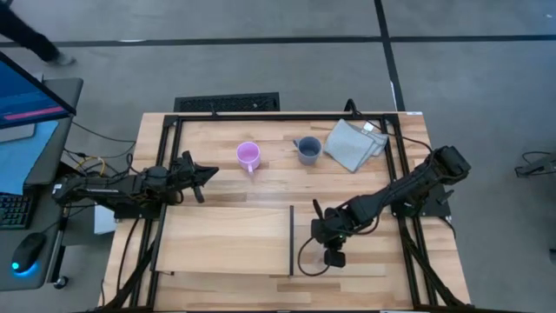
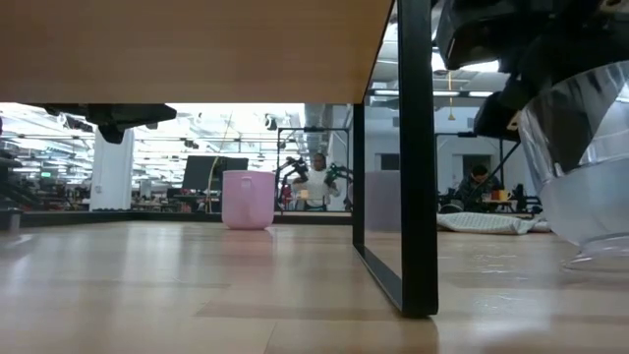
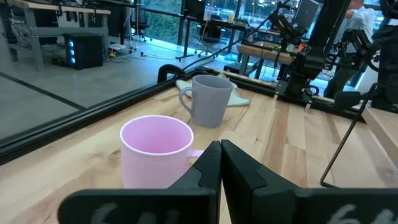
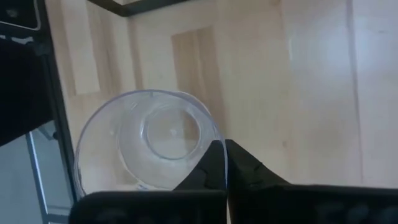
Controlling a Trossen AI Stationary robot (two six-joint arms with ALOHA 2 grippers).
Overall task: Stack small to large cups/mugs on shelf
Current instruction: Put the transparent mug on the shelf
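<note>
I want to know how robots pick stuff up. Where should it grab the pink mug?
Probably the rim. The pink mug stands upright with its mouth open upward, so one finger could go inside and one outside the wall, coming from above. Its handle seems to point toward the shelf, so the rim away from the handle looks easiest. The left gripper, fingers shut, sits closest beside it.

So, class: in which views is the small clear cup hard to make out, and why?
Low view: the small clear see-through plastic cup, close to the lens, is blurred and cut off by the picture's edge, with bright highlights on its wall. Right wrist view: the cup shows mainly by its rim, with pale wood visible through it. High view: the right end effector hides it.
</note>
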